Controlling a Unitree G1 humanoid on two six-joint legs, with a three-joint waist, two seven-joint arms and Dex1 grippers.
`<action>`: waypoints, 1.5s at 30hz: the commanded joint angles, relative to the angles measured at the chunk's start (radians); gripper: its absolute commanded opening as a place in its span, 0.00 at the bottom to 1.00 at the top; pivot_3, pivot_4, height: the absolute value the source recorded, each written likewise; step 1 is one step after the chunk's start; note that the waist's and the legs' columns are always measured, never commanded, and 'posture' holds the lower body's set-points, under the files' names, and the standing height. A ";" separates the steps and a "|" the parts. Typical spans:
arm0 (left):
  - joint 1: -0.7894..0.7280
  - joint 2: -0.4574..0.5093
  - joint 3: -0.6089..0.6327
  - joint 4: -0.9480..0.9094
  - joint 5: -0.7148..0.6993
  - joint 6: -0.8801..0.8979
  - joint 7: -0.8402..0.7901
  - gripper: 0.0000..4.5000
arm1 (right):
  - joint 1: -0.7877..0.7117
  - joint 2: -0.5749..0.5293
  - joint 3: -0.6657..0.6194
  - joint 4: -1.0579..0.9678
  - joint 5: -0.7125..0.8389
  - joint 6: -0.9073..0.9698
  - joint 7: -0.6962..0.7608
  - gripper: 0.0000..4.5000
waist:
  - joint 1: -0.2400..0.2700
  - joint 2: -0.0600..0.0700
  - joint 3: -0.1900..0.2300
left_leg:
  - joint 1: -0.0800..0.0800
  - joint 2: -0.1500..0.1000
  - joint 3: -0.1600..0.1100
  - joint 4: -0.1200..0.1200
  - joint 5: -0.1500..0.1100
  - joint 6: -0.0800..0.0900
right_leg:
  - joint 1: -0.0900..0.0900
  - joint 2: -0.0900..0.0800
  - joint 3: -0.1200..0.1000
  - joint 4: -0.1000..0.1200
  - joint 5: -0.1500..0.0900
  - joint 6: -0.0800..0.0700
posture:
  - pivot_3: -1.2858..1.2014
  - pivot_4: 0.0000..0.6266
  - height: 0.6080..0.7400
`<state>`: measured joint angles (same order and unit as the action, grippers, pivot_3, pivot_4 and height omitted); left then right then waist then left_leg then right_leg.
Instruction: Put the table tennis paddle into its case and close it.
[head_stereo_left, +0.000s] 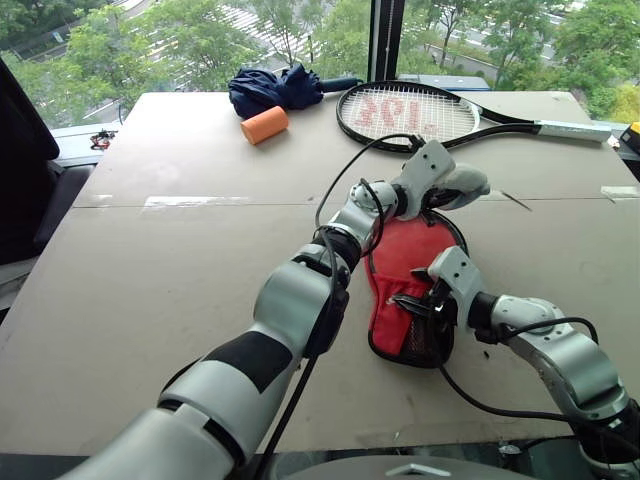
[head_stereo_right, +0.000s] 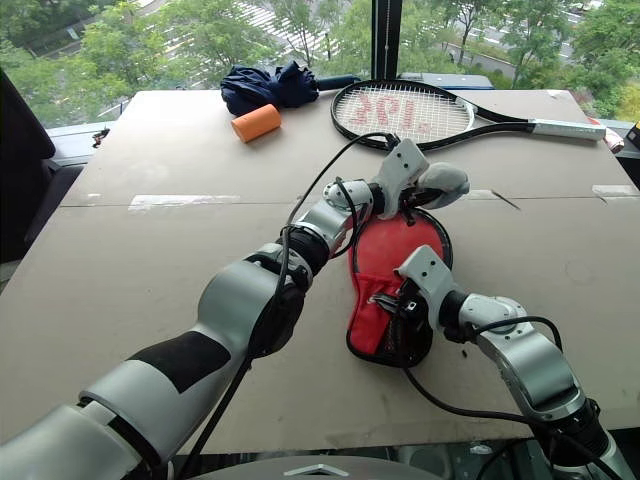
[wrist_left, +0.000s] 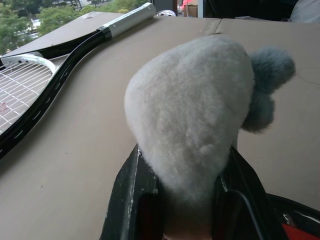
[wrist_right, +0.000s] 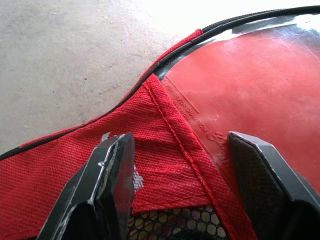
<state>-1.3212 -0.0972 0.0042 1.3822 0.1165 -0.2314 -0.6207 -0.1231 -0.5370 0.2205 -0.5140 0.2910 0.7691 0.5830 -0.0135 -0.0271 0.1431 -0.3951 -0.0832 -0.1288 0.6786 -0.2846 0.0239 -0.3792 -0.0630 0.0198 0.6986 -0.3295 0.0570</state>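
Note:
The red case (head_stereo_left: 392, 290) lies flat on the table, right of centre, its mesh pocket at the near end. Through its clear panel I see the red rubber face of the table tennis paddle (wrist_right: 255, 85) inside. My left gripper (head_stereo_left: 452, 192) hovers over the case's far end, shut on the fuzzy grey ball charm (wrist_left: 190, 100), which bulges out between the black fingers (wrist_left: 131, 185). My right gripper (wrist_right: 181, 142) rests open on the near part of the case, one finger on the red fabric flap and the other on the clear panel.
A black-framed tennis racket (head_stereo_left: 410, 112) lies along the far edge, just beyond the left gripper. A dark blue folded umbrella (head_stereo_left: 272, 88) and an orange cylinder (head_stereo_left: 264, 124) sit at the back. The table (head_stereo_left: 150, 280) spreads out bare to the left.

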 joint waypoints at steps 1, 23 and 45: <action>-0.040 0.020 0.102 -0.066 -0.103 -0.005 -0.005 0.68 | 0.038 -0.001 0.075 0.077 0.006 0.059 0.029 0.65 | 0.000 0.000 0.000 | 0.000 0.000 0.000 0.000 0.000 0.000 | 0.000 0.000 0.000 0.000 0.000 0.000 | 0.52 0.24 1.00; 0.090 0.141 0.051 -0.253 -0.145 -0.022 -0.232 0.68 | 0.058 -0.001 0.061 0.066 0.021 0.062 0.031 0.65 | 0.000 0.004 -0.005 | -0.002 0.000 -0.003 0.004 0.000 0.000 | 0.001 0.000 -0.003 0.000 0.000 0.000 | 0.52 0.24 1.00; 0.636 0.219 -0.242 -0.863 -0.065 0.351 -0.332 0.68 | -0.099 -0.173 -0.415 0.000 0.377 0.072 0.172 0.65 | -0.008 0.010 -0.007 | 0.000 0.000 -0.004 0.004 0.000 0.000 | 0.003 0.000 -0.002 0.001 0.000 0.000 | 0.52 0.24 1.00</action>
<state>-0.7103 0.1224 -0.2075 0.5541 0.0399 0.0884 -0.9613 -0.1640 -0.7314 -0.1537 -0.5492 0.6495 0.8748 0.7918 -0.0217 -0.0171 0.1358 -0.3944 -0.0833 -0.1324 0.6828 -0.2847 0.0241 -0.3767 -0.0620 0.0193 0.7004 -0.3289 0.0560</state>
